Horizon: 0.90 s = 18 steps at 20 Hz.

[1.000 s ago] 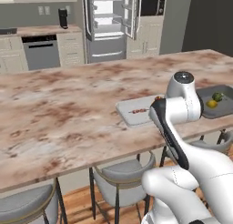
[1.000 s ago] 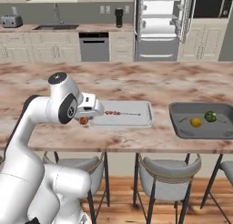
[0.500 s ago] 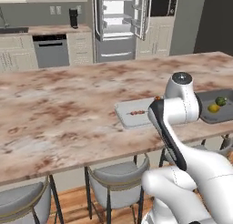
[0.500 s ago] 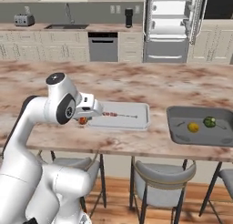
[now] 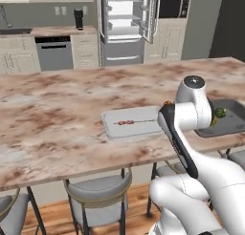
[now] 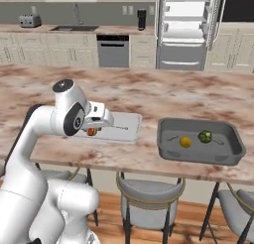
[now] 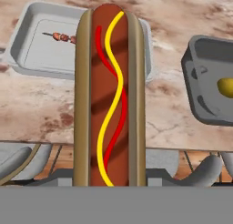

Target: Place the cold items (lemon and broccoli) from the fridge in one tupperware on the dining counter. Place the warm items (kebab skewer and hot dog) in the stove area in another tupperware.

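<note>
Near the left centre of the right base view, the gripper [image 6: 92, 131] hangs at the end of the white arm, just over the near edge of the light grey tray [image 6: 124, 134], and a bit of red and orange pokes out beneath it. Its jaws stand partly apart, pinched on the hot dog [image 7: 110, 95], which runs between them. Seen from the hand, the hot dog is a brown sausage in a tan bun, with a red and a yellow squiggle of sauce winding along its length. Its long axis runs straight up the middle of that frame, from the bottom edge to near the top, so it points away from the hand along the fingers' direction. The far end reaches over the light grey tray at upper left.

At the upper left of the hand view, the kebab skewer [image 7: 61, 37] lies flat in the tray, its small reddish pieces strung in a row; in the left base view it lies roughly left to right.

At the right of the right base view sits the dark grey container [image 6: 168, 148], well apart from the tray on the beige marble counter [image 6: 198, 96]. The lemon [image 6: 185, 142] and the broccoli [image 6: 205, 136] rest inside it, just beside each other.

At the top of the right base view the fridge [image 6: 186, 30] stands with its doors open.
</note>
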### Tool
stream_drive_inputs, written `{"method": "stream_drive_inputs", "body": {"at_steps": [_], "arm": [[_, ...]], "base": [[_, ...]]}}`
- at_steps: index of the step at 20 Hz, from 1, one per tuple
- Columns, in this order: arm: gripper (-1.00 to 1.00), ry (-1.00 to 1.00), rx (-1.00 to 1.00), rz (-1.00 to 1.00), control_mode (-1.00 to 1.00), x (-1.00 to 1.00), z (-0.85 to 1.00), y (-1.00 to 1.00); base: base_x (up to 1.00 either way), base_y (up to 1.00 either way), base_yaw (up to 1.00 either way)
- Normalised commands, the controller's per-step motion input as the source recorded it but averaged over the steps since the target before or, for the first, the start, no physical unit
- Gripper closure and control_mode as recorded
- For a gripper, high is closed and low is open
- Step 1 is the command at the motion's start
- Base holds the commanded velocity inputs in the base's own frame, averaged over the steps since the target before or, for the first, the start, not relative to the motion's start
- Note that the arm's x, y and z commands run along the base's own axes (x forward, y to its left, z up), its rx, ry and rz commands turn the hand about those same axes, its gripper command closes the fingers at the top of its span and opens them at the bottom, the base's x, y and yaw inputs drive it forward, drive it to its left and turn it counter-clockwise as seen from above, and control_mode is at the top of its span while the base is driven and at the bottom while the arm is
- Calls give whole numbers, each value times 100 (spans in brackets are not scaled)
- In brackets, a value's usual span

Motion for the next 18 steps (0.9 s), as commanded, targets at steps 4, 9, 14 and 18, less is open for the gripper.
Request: {"method": "stream_drive_inputs", "body": {"at_steps": [4, 9, 14, 18], "arm": [[100, 0, 0, 0, 100, 0, 0, 0], [100, 0, 0, 0, 100, 0, 0, 0], [100, 20, 4, 19, -100, 40, 0, 0], [100, 53, 0, 56, -100, 100, -5, 0]], "base": [[100, 12, 43], [100, 9, 51], [60, 0, 25], [0, 0, 0]]}}
